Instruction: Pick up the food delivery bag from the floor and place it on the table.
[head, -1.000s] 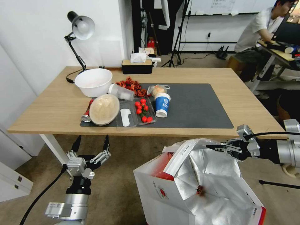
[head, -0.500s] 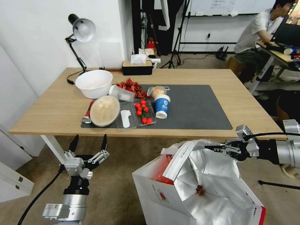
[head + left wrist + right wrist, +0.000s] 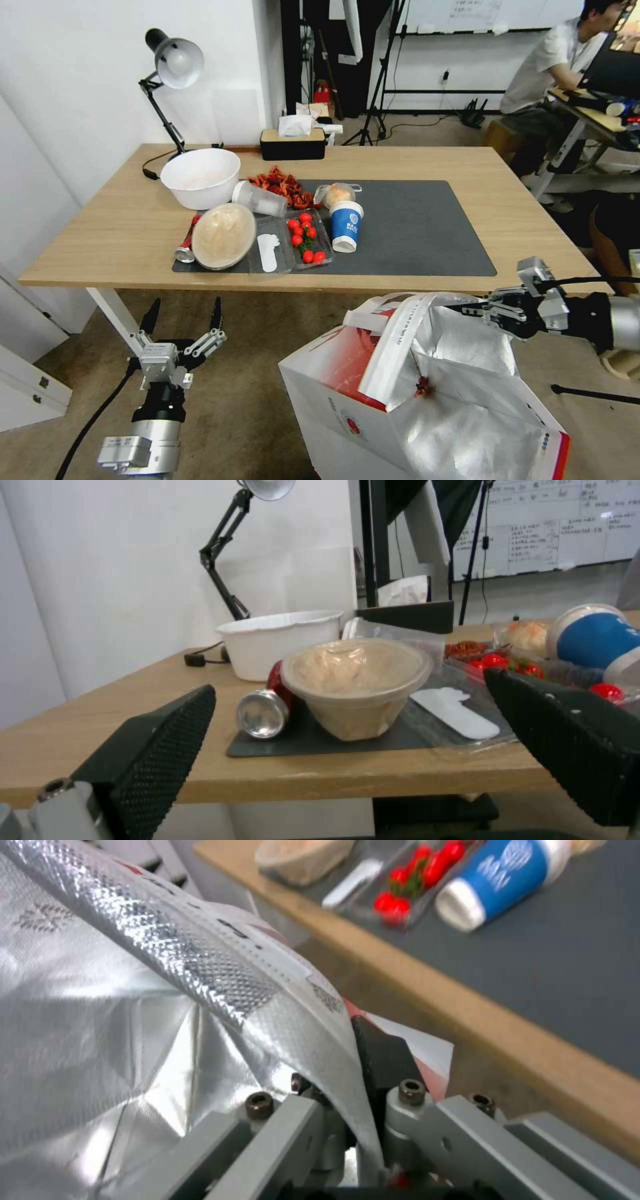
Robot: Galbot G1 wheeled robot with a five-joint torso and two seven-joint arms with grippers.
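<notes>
We see right gripper point(image 3: 475, 308) clenched on boxy white-and-red foil-lined bag's point(image 3: 373, 400) white strap point(image 3: 400, 347), lifted slightly higher toward wood-grain table point(image 3: 533, 233); left gripper point(image 3: 181, 319) released, idle.

1. The right gripper point(image 3: 470, 308) reaches in from the right, just below the near edge of the table point(image 3: 120, 233), fingers closed.
2. The left gripper point(image 3: 181, 317) points up below the same edge, fingers spread apart.

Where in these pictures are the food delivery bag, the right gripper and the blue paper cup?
food delivery bag point(image 3: 347, 400): head view, on its white front wall.
right gripper point(image 3: 467, 308): head view, at its fingertips, clamped on the bag's strap handle.
blue paper cup point(image 3: 345, 227): head view, on its blue side.
</notes>
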